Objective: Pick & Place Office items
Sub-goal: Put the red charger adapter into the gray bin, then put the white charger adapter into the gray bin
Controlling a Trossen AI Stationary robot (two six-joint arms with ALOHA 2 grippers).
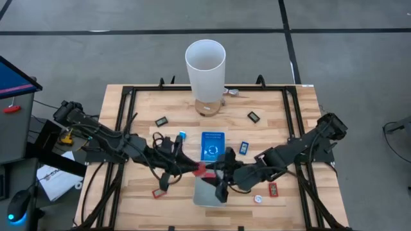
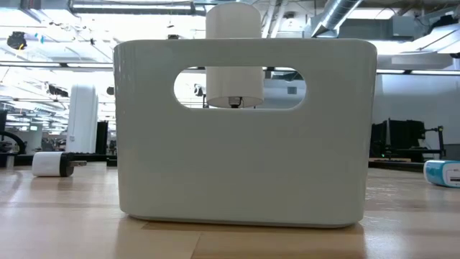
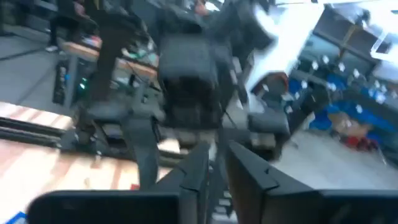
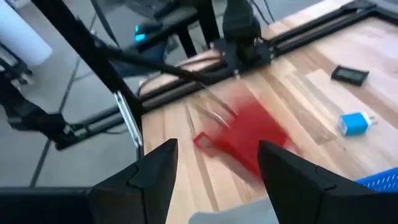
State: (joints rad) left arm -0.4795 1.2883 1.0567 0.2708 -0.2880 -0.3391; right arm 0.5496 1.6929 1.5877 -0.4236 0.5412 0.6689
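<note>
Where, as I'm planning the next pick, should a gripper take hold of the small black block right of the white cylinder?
The black block lies flat on the table, turned askew, nothing touching it. Probably come straight down and pinch across its two long edges at mid-length, fingers turned to match its slant.

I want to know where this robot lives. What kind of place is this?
Probably a big robot lab or workshop. The wooden table stands on a bare grey floor with dark lines, pipes and ducts run overhead, and more equipment stands in the room behind.
</note>
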